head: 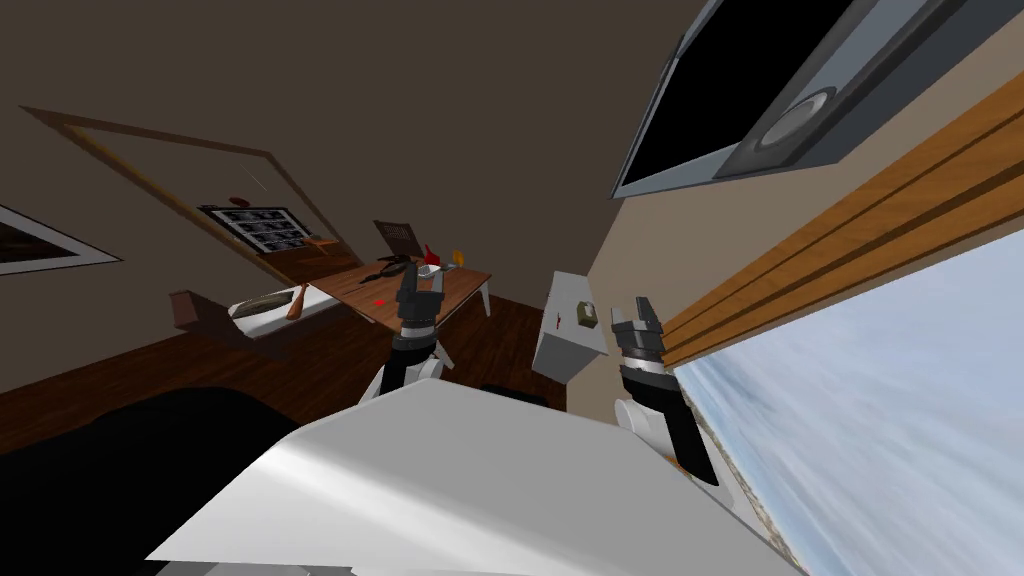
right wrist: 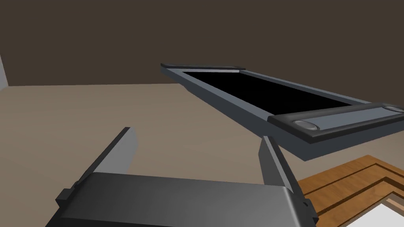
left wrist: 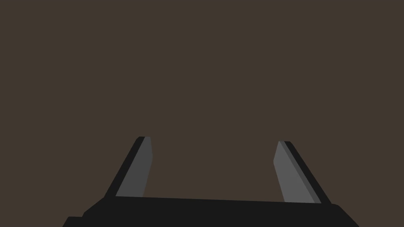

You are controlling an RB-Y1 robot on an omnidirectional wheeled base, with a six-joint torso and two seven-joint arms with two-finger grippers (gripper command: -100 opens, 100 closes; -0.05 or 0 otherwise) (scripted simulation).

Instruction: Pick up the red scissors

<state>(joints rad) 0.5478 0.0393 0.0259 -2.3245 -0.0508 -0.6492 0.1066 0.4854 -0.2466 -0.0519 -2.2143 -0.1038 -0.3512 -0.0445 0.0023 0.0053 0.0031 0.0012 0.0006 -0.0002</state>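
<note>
Pretty dim room, dark brown walls (head: 450,120) and dark wood floor (head: 330,360). Wooden table (head: 345,290) mid-room with a chair (head: 398,236) behind it, and a white cabinet (head: 570,345) by the tan wall. TV (head: 700,100) hangs above a wood-framed window (head: 880,420) with bright sky outside. The low thing (head: 250,310) beside the table might be a bed

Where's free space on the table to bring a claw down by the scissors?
Bare wood lies around the scissors at the near end of the table, out to its edges. The far end is crowded: black item, white item, red item, yellow item.
</note>
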